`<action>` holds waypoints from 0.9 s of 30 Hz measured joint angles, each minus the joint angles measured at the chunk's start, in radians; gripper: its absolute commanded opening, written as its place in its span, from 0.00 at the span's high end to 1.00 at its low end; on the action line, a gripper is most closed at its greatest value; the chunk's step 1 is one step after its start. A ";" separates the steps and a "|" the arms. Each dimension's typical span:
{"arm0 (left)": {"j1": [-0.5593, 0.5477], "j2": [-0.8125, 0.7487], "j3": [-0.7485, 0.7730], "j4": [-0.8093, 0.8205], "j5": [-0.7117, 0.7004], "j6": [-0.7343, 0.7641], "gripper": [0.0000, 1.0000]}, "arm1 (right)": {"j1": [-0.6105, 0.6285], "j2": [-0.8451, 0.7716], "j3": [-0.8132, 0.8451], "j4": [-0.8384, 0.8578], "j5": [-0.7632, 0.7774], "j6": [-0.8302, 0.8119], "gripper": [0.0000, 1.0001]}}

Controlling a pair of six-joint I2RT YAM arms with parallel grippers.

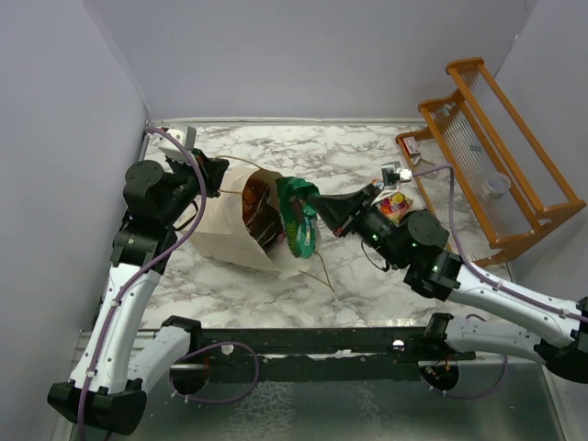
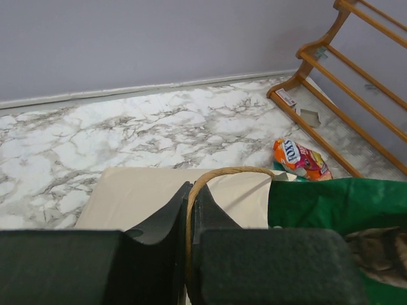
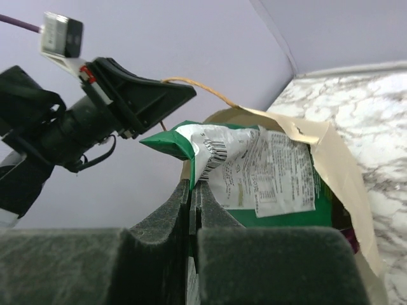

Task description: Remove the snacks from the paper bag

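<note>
We see a robot lab test cell: plain lilac walls (image 1: 303, 55) box in a marble-print tabletop (image 1: 230, 285), two arms (image 1: 124, 303) bolted at its near edge.

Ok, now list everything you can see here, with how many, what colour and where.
Paper bag: one, beige, on its side, centre-left.
Green packet: one, green, at the bag's mouth.
Brown packet: one, dark brown, inside the bag.
Orange packet: one, orange, on the table right of the bag.
Wooden rack: one, orange-brown, far right.
Table: one, white marble.
Left arm: white and black, jaws shut on the bag's cord handle.
Right arm: white and black, jaws shut on the green packet.
</note>
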 measured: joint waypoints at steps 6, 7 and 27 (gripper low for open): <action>0.000 0.001 0.000 0.000 -0.009 0.006 1.00 | 0.000 -0.154 0.000 -0.058 0.060 -0.119 0.99; 0.000 0.001 0.000 0.000 -0.011 0.008 1.00 | 0.000 -0.174 0.000 -0.064 0.076 -0.140 0.99; 0.000 0.020 0.000 0.000 -0.020 0.011 1.00 | -0.125 -0.037 0.008 0.045 0.606 -0.635 0.99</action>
